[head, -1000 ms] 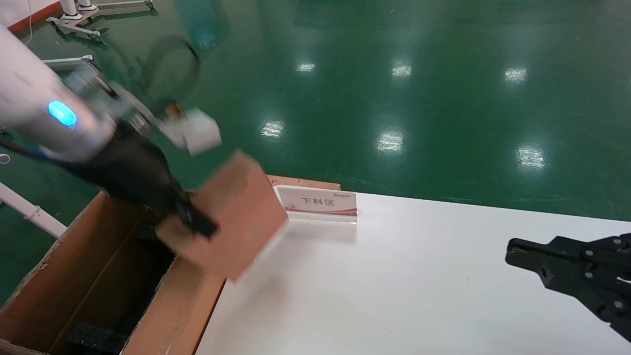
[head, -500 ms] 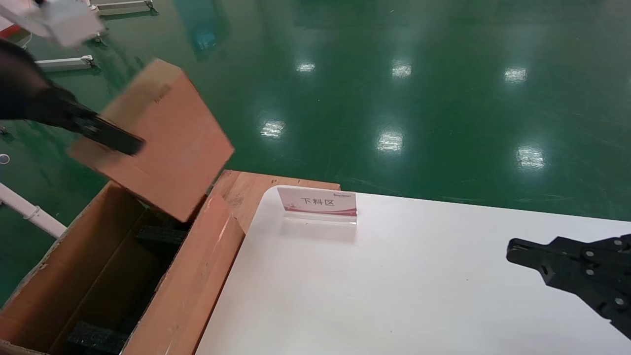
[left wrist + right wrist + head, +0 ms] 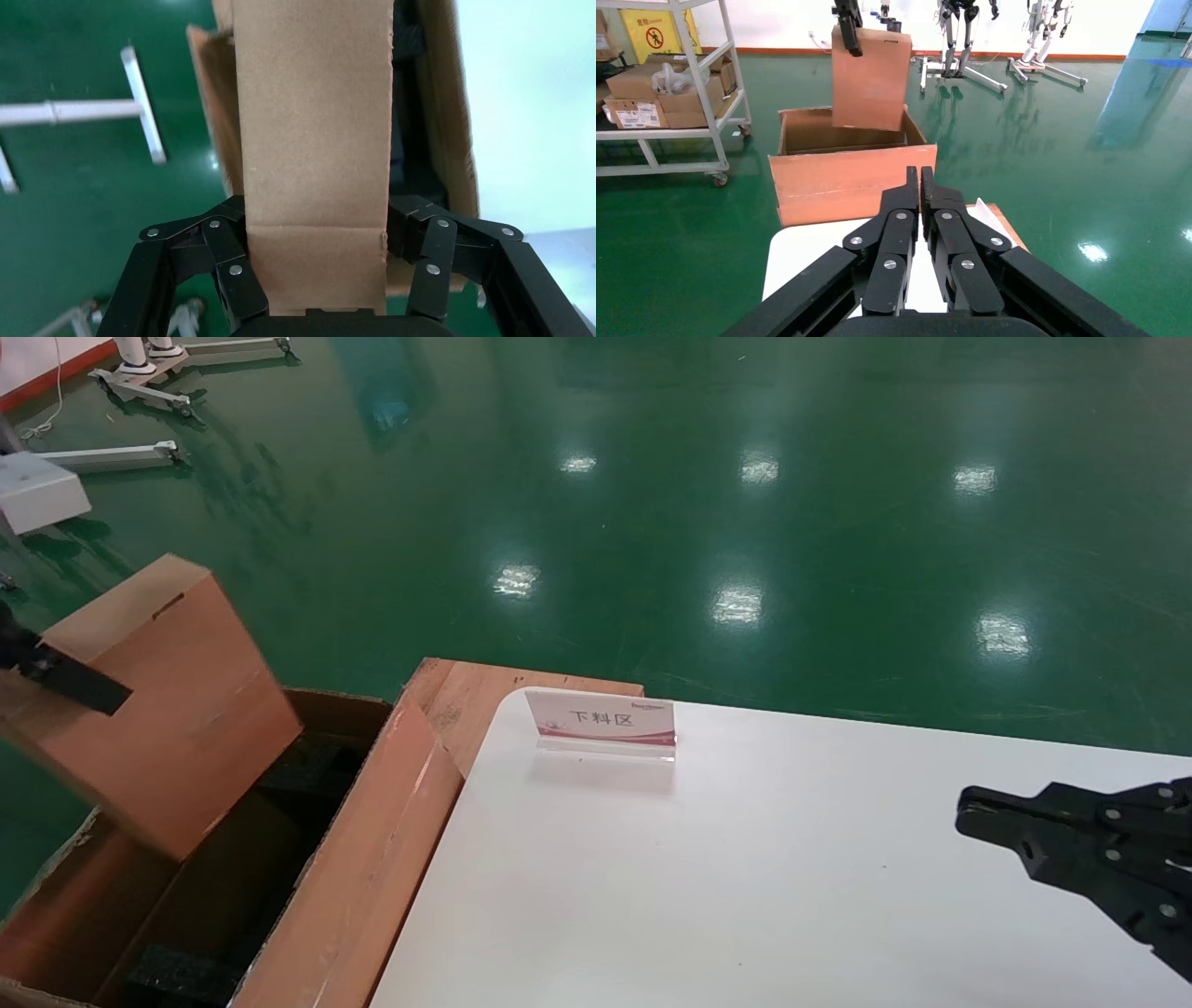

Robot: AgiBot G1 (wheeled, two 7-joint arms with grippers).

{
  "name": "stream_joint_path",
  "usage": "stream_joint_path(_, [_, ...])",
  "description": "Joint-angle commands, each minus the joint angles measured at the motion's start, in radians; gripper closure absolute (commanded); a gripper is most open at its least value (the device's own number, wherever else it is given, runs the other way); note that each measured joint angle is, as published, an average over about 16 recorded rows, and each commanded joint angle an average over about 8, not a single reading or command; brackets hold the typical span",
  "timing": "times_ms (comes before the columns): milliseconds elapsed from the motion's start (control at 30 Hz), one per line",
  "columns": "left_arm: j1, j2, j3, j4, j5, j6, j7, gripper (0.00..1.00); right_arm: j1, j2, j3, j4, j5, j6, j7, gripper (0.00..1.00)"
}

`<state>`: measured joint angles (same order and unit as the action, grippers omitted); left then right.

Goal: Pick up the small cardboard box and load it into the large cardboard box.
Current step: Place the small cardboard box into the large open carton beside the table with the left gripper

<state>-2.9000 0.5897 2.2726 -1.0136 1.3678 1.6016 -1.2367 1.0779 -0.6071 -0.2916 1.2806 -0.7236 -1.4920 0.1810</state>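
Note:
The small cardboard box (image 3: 158,700) hangs tilted above the open top of the large cardboard box (image 3: 372,859), at the left of the head view. My left gripper (image 3: 316,210) is shut on it, with one black finger (image 3: 65,677) lying across its near face. The right wrist view shows the small cardboard box (image 3: 870,77) held over the large cardboard box (image 3: 849,182), its low corner dipping past the far rim. Black foam blocks (image 3: 182,975) sit inside the large carton. My right gripper (image 3: 968,800) hovers shut and empty over the table's right side, also seen as the right gripper (image 3: 919,172).
A white table (image 3: 745,877) carries a small upright sign (image 3: 601,719) near its far left corner. A brown board (image 3: 484,686) sticks out behind that corner. A metal rack (image 3: 666,91) with cartons stands beyond the large box, and white stands (image 3: 121,453) rest on the green floor.
The left arm swung the small box off the table's left edge, up and leftward, then over the large box's opening. The right gripper stayed put.

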Motion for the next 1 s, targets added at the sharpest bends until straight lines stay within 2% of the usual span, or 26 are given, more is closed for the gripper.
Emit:
stream_joint_path(33, [-0.002, 0.011, 0.045, 0.023, -0.01, 0.0, 0.014, 1.0, 0.0, 0.0, 0.0, 0.0, 0.0, 0.0, 0.0, 0.0])
stream_joint_path(433, [0.031, 0.0, 0.194, 0.1, -0.083, -0.026, 0.061, 1.0, 0.0, 0.0, -0.001, 0.0, 0.001, 0.0, 0.0, 0.0])
stream_joint_path(1000, [0.198, -0.059, 0.235, 0.173, -0.092, -0.178, 0.068, 1.0, 0.0, 0.001, -0.002, 0.0, 0.001, 0.001, -0.001, 0.0])
